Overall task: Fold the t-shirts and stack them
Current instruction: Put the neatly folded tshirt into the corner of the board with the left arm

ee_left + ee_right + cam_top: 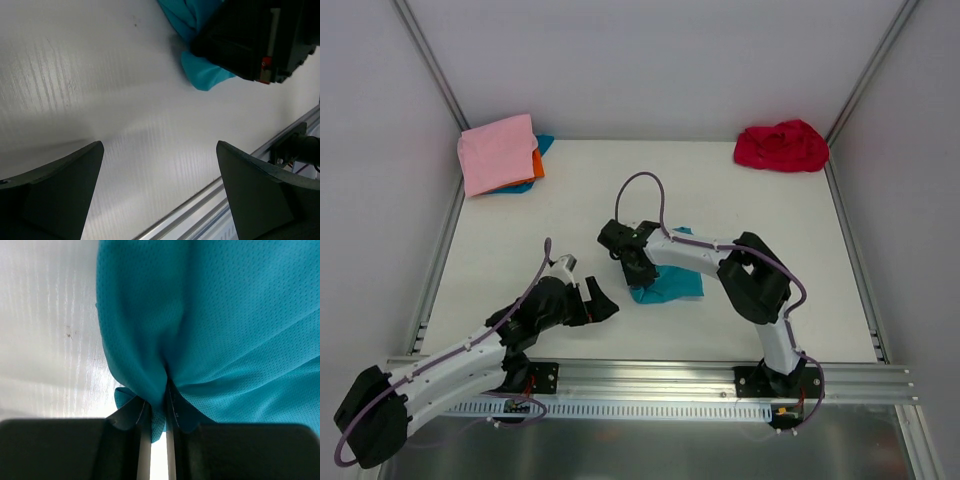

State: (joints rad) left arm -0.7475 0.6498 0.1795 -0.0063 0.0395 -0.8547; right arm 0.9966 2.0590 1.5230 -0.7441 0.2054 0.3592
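A teal t-shirt lies partly folded at the table's middle. My right gripper is shut on a bunched fold of it; the wrist view shows the teal mesh cloth pinched between the fingers. My left gripper is open and empty, low over the bare table just left of the shirt; its wrist view shows the shirt's corner beyond the right gripper's black body. A stack of folded shirts, pink over orange and teal, lies at the back left. A crumpled red shirt lies at the back right.
The white table is walled by grey panels with metal frame rails at the sides. An aluminium rail runs along the near edge, also seen in the left wrist view.
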